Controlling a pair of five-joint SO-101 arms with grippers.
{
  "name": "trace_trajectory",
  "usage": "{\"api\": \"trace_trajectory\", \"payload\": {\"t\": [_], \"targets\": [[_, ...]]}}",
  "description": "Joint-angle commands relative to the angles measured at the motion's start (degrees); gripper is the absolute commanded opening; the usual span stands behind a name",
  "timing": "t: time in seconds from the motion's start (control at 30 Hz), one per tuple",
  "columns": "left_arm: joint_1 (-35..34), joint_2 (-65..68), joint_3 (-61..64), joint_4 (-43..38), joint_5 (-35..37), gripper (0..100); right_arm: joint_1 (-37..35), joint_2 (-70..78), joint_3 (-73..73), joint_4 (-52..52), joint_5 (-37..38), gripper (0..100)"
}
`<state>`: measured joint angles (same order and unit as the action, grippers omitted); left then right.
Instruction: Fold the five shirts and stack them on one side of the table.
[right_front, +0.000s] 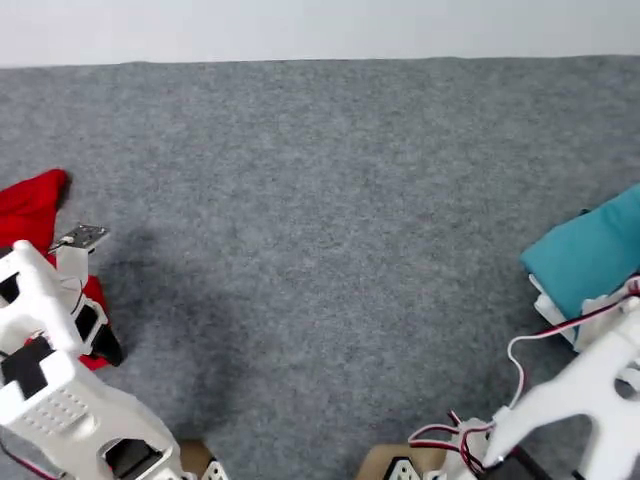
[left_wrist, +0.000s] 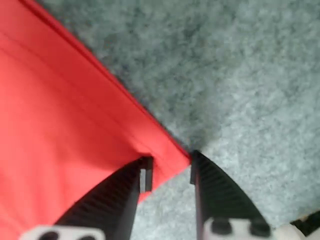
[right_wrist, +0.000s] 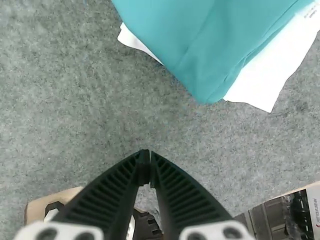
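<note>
Left wrist view: our left gripper (left_wrist: 170, 167) straddles, jaws spread, the red shirt (left_wrist: 65, 125) corner we could lose on closing; right gripper (right_wrist: 147, 156) pressed together.

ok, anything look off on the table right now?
Mildly. The teal shirt sits skewed on the white shirt, whose edges stick out from under it, so the stack isn't square. The red shirt lies at the opposite edge of the table, its corner between the open fingers of the left gripper. No damage visible.

Left tool (left_wrist: 169, 172) pointing down, jaws parted; right tool (right_wrist: 148, 167) jaws pressed together, apparently hovering; arms at opposite sides.
</note>
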<state>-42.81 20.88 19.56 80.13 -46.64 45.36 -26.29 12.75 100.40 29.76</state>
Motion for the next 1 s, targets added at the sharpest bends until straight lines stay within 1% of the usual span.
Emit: {"api": "trace_trajectory", "payload": {"t": [0.0,0.1,0.2,0.27,0.3,0.43,0.57,0.67,0.8,0.97], "targets": [[0.53,4.92,-0.84,-4.22,-0.18,15,0.48,-2.24,-0.7,2.24,0.7,0.9],[0.53,6.86,-0.84,-5.54,0.44,14,0.4,-2.24,-0.7,2.15,0.7,0.9],[0.7,6.33,-2.15,-4.92,1.05,6,0.31,-2.24,-0.7,2.07,0.7,0.9],[1.67,5.45,-4.26,-2.11,1.05,1,0.31,-2.33,-0.7,2.07,0.7,0.9],[2.29,4.66,-5.58,-0.18,1.05,0,0.31,-2.33,-0.7,2.07,0.7,0.9],[4.31,-0.7,-12.18,7.38,1.93,0,0.31,-2.33,-0.7,2.15,0.7,0.9],[6.42,-8.44,-21.85,12.04,9.05,0,0.48,-2.33,-0.7,2.15,0.7,0.9],[9.85,-12.4,-30.11,15.03,16.26,0,0.57,-2.33,-0.53,2.15,0.7,0.9],[16.79,-13.1,-43.12,20.04,26.02,0,0.57,-2.33,-0.44,2.15,0.7,0.9],[26.99,-11.6,-56.57,20.31,36.57,0,0.57,-2.42,-0.35,2.33,0.7,0.9]]}}
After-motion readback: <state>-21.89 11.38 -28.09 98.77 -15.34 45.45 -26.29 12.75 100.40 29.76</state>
